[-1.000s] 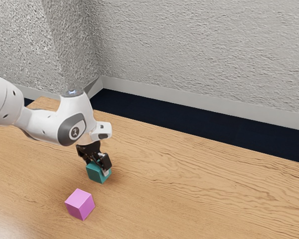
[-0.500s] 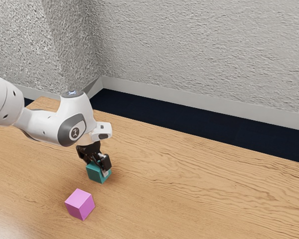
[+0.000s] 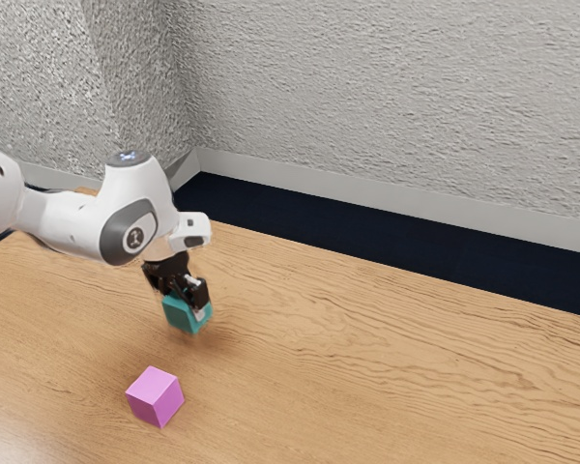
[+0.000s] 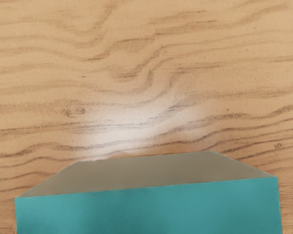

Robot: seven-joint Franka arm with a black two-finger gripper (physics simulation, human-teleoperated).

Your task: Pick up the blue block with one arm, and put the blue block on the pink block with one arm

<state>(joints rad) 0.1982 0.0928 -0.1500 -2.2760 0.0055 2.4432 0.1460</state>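
Observation:
A teal-blue block (image 3: 185,316) hangs a little above the wooden table, with my black gripper (image 3: 181,298) shut on its sides. The same block (image 4: 151,207) lies just under the hand in the wrist view, with its own shaded grey face beyond the teal one. The pink block (image 3: 155,395) rests on the table, nearer the front edge and slightly toward the exterior view's left of the held block, apart from it.
The wooden table (image 3: 387,358) stretches wide toward the exterior view's right. A textured grey wall (image 3: 387,87) and a dark floor strip (image 3: 416,242) lie behind the table's far edge.
My gripper has risen with the blue block, which has left the table, and shifted slightly toward the exterior view's left. The pink block has not moved.

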